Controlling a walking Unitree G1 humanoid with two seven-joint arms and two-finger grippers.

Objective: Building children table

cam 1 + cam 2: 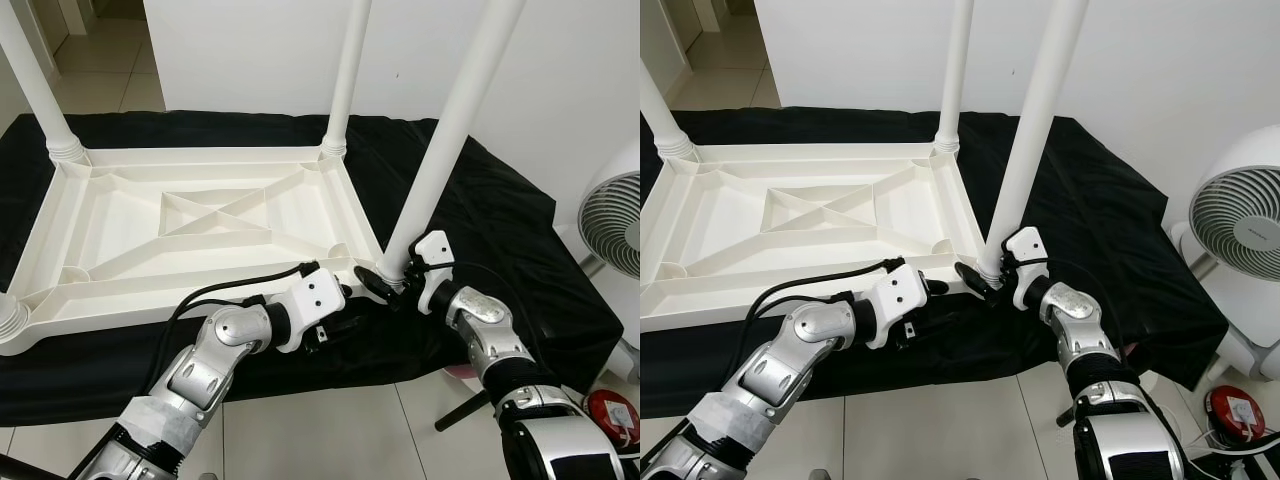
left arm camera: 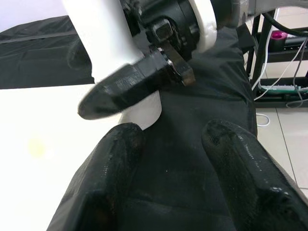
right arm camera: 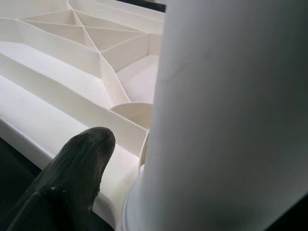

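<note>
Tiled floor, white wall, black cloth [image 1: 480, 190] under an upturned white tabletop [image 1: 190, 225]. Four legs standing in its corners. Fan [image 1: 1237, 222] at the right in the eye views. Right gripper [image 1: 385, 284] clamped on the near-right leg [image 1: 440, 150] at its base; its wrist view mostly leg and ribbing. Left gripper [image 2: 173, 139] narrowly parted, holding nothing, over cloth just beside that corner, facing the right gripper's finger [image 2: 125, 89].
</note>
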